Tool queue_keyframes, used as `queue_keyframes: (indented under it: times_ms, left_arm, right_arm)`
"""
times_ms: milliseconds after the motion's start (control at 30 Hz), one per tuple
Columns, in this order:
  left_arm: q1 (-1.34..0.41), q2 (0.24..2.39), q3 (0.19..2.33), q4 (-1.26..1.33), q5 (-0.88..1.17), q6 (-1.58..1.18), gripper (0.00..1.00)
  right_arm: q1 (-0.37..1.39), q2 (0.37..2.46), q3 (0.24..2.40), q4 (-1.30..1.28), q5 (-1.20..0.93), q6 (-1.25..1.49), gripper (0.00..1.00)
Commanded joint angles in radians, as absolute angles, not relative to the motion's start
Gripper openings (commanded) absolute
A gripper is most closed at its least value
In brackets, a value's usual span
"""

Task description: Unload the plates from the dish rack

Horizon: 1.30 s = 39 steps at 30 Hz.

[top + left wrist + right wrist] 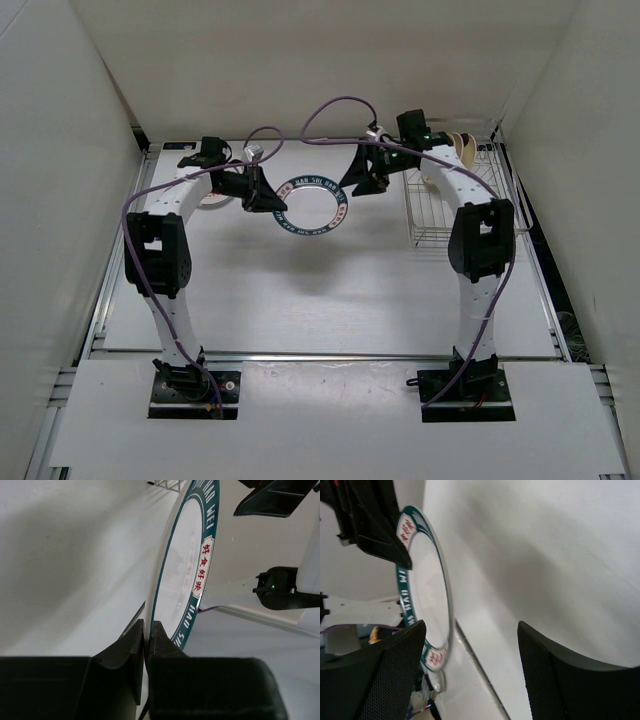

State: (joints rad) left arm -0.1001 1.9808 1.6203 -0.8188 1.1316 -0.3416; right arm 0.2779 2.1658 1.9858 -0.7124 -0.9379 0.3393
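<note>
A white plate with a dark teal lettered rim hangs above the table's middle back. My left gripper is shut on its left edge; in the left wrist view the jaws pinch the rim of the plate. My right gripper stands open at the plate's right edge. In the right wrist view the plate lies beside the left finger, and nothing is between the fingers of the gripper. The dish rack stands at the back right with cream plates upright at its far end.
Another plate with a reddish pattern lies on the table under my left arm, mostly hidden. White walls close in the table at the back and both sides. Purple cables loop above both wrists.
</note>
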Motion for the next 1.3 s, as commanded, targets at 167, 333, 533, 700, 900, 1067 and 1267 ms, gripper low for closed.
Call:
queue_keyframes:
  times_ms: [167,333,533,700,900,1067,1267]
  left_arm:
    - [-0.077,2.014,1.650,-0.693,1.109,-0.555,0.10]
    - [-0.003,2.140,1.837,-0.660,1.054,-0.565,0.10]
    - [0.129,2.311,2.044,-0.611,1.072,-0.565,0.10]
    - [0.257,2.407,2.150,-0.589,1.083,-0.537,0.10]
    - [0.359,2.464,2.177,-0.589,1.048,-0.494,0.10]
    - [0.383,2.464,2.187,-0.618,0.854,-0.450,0.10]
    - [0.383,2.474,2.183,-0.699,0.681,-0.399,0.13]
  right_arm:
    - [0.063,1.950,1.939,-0.914,-0.776,0.038,0.83]
    - [-0.075,1.849,1.939,-1.008,-0.732,-0.115,0.91]
    - [-0.262,1.845,2.019,-1.232,-0.661,-0.250,0.97]
    - [-0.351,1.836,2.003,-1.302,-0.582,-0.357,1.00]
    - [-0.385,1.845,2.002,-1.312,-0.538,-0.383,1.00]
    - [-0.385,1.845,2.002,-1.312,-0.548,-0.374,1.00]
    - [-0.385,1.845,1.973,-1.312,-0.560,-0.374,1.00]
